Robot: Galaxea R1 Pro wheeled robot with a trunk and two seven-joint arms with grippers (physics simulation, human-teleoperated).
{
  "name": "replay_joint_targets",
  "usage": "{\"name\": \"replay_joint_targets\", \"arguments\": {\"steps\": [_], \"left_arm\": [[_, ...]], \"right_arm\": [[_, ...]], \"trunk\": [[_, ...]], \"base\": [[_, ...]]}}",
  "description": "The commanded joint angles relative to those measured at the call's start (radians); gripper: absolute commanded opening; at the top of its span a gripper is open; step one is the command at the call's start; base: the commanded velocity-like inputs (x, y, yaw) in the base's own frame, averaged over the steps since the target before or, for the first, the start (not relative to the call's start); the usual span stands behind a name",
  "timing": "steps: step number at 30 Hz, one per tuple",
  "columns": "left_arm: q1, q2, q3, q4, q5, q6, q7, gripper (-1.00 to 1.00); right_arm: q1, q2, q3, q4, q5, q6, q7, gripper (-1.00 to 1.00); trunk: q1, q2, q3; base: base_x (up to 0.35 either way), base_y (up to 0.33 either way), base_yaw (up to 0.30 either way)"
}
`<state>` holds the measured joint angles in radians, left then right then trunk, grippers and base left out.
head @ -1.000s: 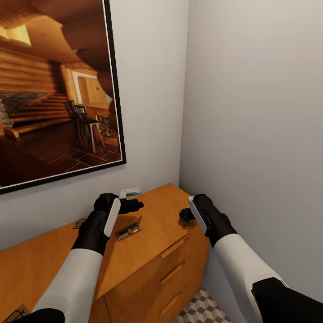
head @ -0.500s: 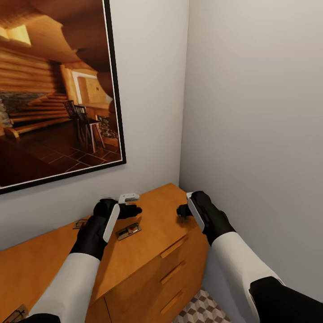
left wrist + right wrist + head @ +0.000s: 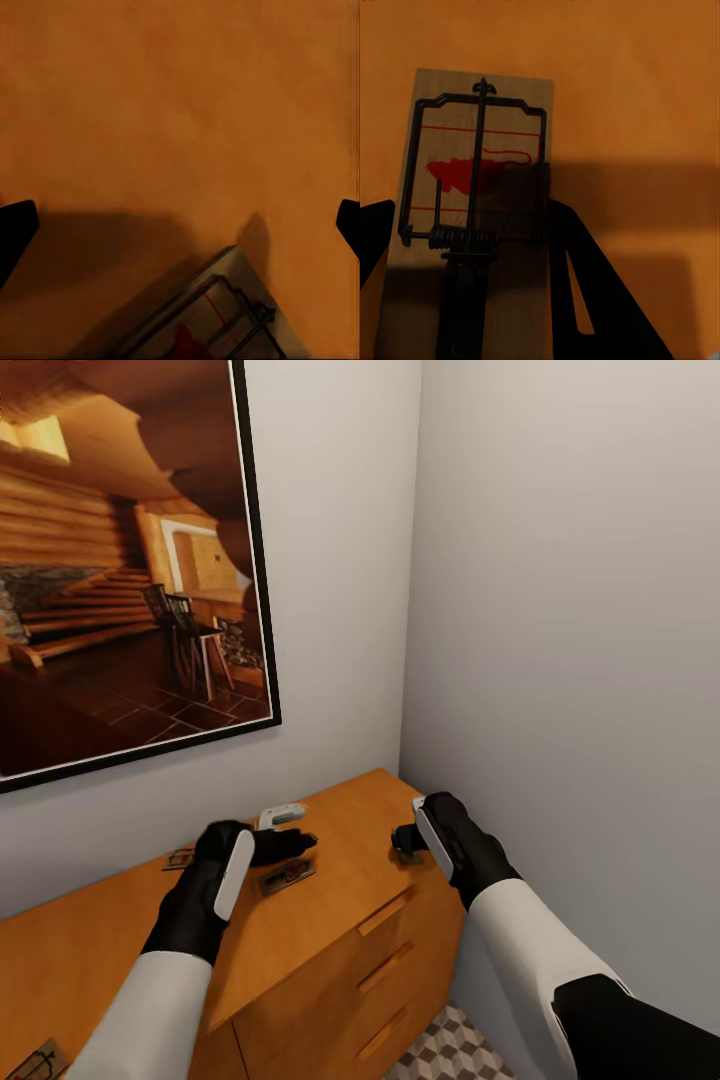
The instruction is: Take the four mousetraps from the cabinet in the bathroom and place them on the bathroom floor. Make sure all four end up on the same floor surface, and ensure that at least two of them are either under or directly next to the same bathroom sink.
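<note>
Mousetraps lie on the cabinet top: one under the left gripper, fingers spread apart above it; one, a tan board with black wire and red print, under the right gripper, finger state unclear. Others lie far left and near left.

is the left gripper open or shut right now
Open. In the left wrist view its dark fingertips sit far apart at opposite edges, nothing between them but cabinet top; a mousetrap lies just short of them.
</note>
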<state>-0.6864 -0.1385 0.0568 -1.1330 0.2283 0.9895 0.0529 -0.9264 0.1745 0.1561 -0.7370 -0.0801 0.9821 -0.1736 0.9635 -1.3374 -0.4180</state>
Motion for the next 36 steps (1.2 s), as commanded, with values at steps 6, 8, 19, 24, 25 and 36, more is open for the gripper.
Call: {"name": "replay_joint_targets", "arguments": {"steps": [6, 8, 19, 24, 25, 36], "left_arm": [[0.031, 0.031, 0.035, -0.031, 0.072, 0.012, -0.039, 1.00], [0.041, 0.042, 0.047, -0.043, 0.101, 0.012, -0.054, 1.00], [0.056, 0.054, 0.044, -0.026, -0.070, 0.011, -0.087, 1.00], [0.056, 0.055, 0.018, -0.018, -0.070, 0.010, -0.088, 1.00], [0.056, 0.055, 0.015, -0.016, -0.070, 0.009, -0.087, 1.00], [0.056, 0.075, -0.091, -0.019, -0.073, 0.004, -0.087, 1.00]], "right_arm": [[0.000, 0.000, 0.004, -0.002, -0.008, 0.014, -0.014, -1.00], [0.000, 0.000, 0.004, -0.013, -0.008, 0.015, -0.015, -1.00], [0.000, 0.000, 0.002, -0.079, -0.007, 0.017, -0.015, -1.00], [0.000, 0.000, 0.001, -0.118, -0.009, 0.017, -0.015, -1.00], [0.000, 0.000, 0.001, -0.123, -0.009, 0.018, -0.015, -1.00], [0.000, 0.000, 0.001, -0.132, -0.010, 0.020, -0.015, -1.00]], "trunk": [[0.000, 0.000, -0.002], [0.000, 0.000, -0.002], [0.000, 0.000, -0.002], [0.000, 0.000, -0.002], [0.000, 0.000, -0.002], [0.000, 0.000, -0.002]], "base": [[0.000, 0.000, 0.000], [0.000, 0.000, 0.000], [0.000, 0.000, 0.000], [0.000, 0.000, 0.000], [0.000, 0.000, 0.000], [0.000, 0.000, 0.000]]}}
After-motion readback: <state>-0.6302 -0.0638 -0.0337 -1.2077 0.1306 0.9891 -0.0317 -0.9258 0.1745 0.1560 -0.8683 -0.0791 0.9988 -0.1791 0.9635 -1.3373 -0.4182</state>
